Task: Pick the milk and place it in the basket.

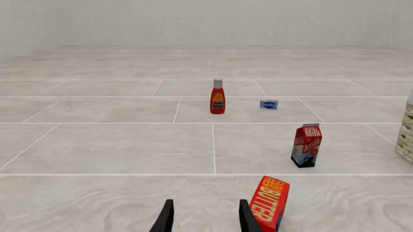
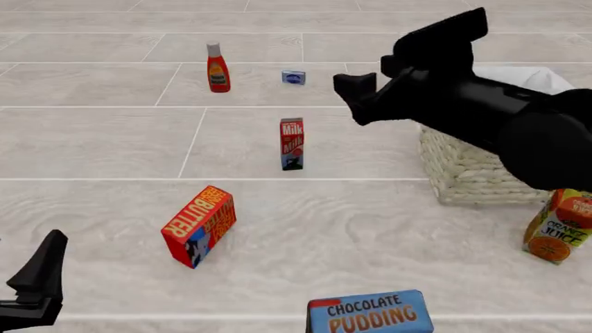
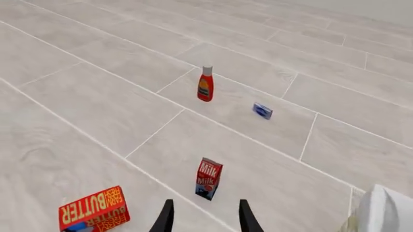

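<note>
one pudding box nearest; one milk, one basket.

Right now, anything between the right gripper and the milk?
No. In the right wrist view only bare tile lies between the open right gripper and the upright milk; the butter sits off to the side.

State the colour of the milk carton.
Red with white lettering, blue-and-dark base; the milk carton shows best in left wrist view.

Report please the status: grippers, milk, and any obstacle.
Left gripper open, empty, low near butter box. Right gripper open, empty, raised, aimed toward milk. Milk upright, untouched, apart from basket. Nothing between milk and basket.
</note>
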Available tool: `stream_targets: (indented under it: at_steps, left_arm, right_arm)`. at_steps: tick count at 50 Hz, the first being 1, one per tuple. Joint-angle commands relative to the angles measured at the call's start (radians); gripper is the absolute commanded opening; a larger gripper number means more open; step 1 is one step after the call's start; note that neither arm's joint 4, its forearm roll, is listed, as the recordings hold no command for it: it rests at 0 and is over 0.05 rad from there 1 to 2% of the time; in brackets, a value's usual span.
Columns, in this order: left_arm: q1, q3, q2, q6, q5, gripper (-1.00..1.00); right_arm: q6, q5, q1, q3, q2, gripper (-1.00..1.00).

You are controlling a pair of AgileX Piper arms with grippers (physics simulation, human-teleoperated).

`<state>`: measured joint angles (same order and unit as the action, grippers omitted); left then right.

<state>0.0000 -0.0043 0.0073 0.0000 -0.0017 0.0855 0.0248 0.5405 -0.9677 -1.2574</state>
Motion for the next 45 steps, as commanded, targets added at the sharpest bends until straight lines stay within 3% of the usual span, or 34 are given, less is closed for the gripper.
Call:
stream_targets:
  at_steps: [1,14,22,45]
  left_arm:
    - [0.0,0.0,0.0,0.0,0.0,1.0]
    - [0.0,0.0,0.0,0.0,0.0,1.0]
    - [0.0,0.0,0.0,0.0,0.0,1.0]
    - [0.0,0.0,0.0,0.0,0.0,1.0]
  right_arm:
    - [-0.057,-0.101,0.056,-0.246,-0.224,1.0]
    - [-0.026,-0.184,0.012,-0.462,-0.434,1.0]
    - [0.003,-0.201,-0.007,-0.525,-0.517,1.0]
    - [-0.03,-0.25,-0.018,-0.729,-0.759,1.0]
